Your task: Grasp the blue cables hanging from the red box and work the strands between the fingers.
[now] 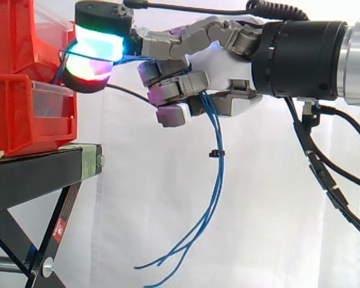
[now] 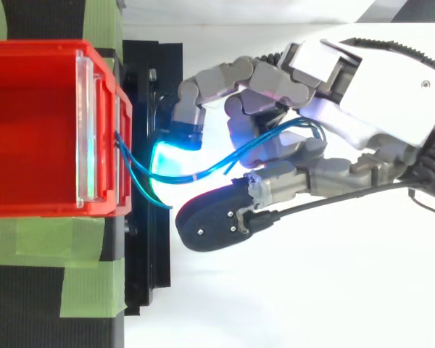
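Observation:
Thin blue cables [image 1: 215, 180] come out of the front of the red box [image 1: 24, 78] and run across to my hand [image 1: 228, 72], then hang down below it with loose ends near the bottom. In the top view the blue cables [image 2: 225, 163] leave the red box [image 2: 36, 130] and loop between the curled fingers [image 2: 268, 148] and the thumb. My hand [image 2: 370, 94] reaches in from the right, level with the box front, its fingers curled round the strands. One glowing fingertip [image 1: 99, 51] is close to the box front.
The red bins are stacked on a black stand [image 1: 42, 174] with a metal leg frame below. Green tape [image 2: 58, 254] marks the stand top beside the box. A white curtain hangs behind. A small black clip [image 1: 216, 153] sits on the hanging strands.

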Robot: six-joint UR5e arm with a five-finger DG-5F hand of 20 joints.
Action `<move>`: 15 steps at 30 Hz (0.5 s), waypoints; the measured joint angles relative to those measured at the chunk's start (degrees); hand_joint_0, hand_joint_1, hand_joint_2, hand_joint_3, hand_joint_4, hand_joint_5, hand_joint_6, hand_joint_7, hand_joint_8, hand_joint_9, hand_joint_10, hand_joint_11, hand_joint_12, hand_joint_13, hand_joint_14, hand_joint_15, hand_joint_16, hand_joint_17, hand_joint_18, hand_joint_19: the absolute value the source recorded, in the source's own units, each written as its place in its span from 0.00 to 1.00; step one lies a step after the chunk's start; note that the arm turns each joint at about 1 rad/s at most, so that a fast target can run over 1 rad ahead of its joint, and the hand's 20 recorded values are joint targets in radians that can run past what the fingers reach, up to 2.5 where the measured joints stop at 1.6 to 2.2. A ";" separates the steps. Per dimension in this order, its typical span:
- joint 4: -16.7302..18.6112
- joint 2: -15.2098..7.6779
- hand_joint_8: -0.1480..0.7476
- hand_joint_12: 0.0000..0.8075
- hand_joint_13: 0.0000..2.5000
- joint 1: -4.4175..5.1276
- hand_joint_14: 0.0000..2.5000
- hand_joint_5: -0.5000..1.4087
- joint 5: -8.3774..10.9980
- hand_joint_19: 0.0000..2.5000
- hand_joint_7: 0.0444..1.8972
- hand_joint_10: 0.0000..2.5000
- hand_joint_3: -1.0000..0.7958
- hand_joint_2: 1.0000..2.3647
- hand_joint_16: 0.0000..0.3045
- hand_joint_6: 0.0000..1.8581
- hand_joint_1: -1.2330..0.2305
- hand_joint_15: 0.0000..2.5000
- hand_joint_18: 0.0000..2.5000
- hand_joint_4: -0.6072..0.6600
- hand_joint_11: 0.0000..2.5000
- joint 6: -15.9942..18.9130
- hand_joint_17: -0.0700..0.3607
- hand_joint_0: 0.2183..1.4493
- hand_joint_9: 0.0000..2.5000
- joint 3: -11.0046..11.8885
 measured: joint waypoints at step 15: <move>-1.09 0.00 0.59 0.52 0.40 -0.30 1.00 0.58 0.00 0.51 0.66 1.00 0.40 0.01 0.15 0.01 0.34 0.53 0.55 0.56 0.99 0.98 0.40 0.79 0.27 0.00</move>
